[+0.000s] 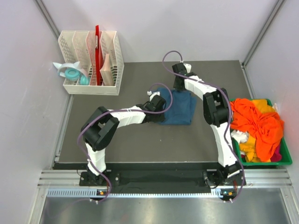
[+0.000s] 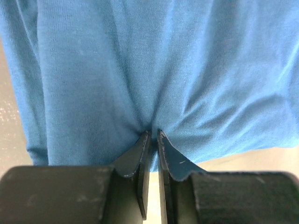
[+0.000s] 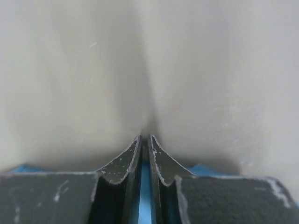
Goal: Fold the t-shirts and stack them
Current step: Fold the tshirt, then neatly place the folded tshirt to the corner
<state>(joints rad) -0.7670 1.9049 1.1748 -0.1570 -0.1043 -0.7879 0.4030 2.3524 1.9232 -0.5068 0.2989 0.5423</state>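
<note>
A teal-blue t-shirt (image 1: 180,109) lies partly folded in the middle of the dark mat. My left gripper (image 1: 156,103) is at the shirt's left edge. In the left wrist view the left gripper (image 2: 153,134) is shut on a pinch of the blue cloth (image 2: 154,60), which puckers at the tips. My right gripper (image 1: 180,87) is at the shirt's far edge. In the right wrist view the right gripper (image 3: 145,138) is shut, with a strip of blue fabric (image 3: 145,191) between the fingers. Orange t-shirts (image 1: 259,123) are heaped with yellow, magenta and white bits in the bin at the right.
A green plastic bin (image 1: 264,162) stands at the table's right edge. At the back left are a white file rack (image 1: 91,63) with a red upright piece and teal and white cat-ear headphones. The dark mat (image 1: 140,140) is edged by white enclosure walls.
</note>
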